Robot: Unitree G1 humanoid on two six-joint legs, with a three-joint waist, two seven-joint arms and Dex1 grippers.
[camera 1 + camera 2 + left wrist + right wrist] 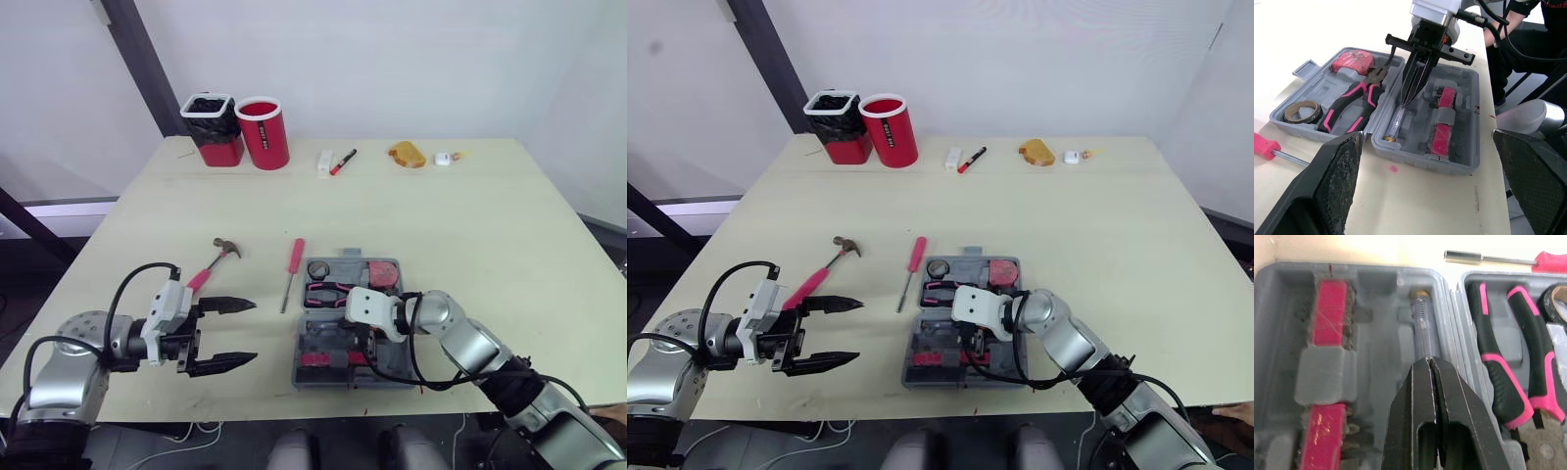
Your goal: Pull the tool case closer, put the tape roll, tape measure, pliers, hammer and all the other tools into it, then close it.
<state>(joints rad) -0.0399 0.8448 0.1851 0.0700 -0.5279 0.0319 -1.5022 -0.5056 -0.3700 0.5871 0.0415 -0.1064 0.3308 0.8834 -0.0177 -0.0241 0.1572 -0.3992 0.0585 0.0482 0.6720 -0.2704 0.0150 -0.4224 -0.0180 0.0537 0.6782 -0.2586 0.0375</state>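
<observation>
The grey tool case (392, 377) lies open near the table's front edge. Its far half holds a tape roll (320, 267), pink-handled pliers (328, 291) and a red tape measure (382, 276). My right gripper (1406, 99) is shut above the near half, its tips touching the end of a clear tester pen (1423, 330) lying in its slot. A pink-handled hammer (217, 257) and a pink screwdriver (292, 269) lie on the table left of the case. My left gripper (253, 331) stands open and empty just in front of the hammer, pointing toward the case.
A red cup (263, 132) and a black-lined bin (213, 127) stand at the back left. A white block (325, 162), a red marker (343, 162), an orange object (406, 155) and a small white item (444, 159) lie along the far edge.
</observation>
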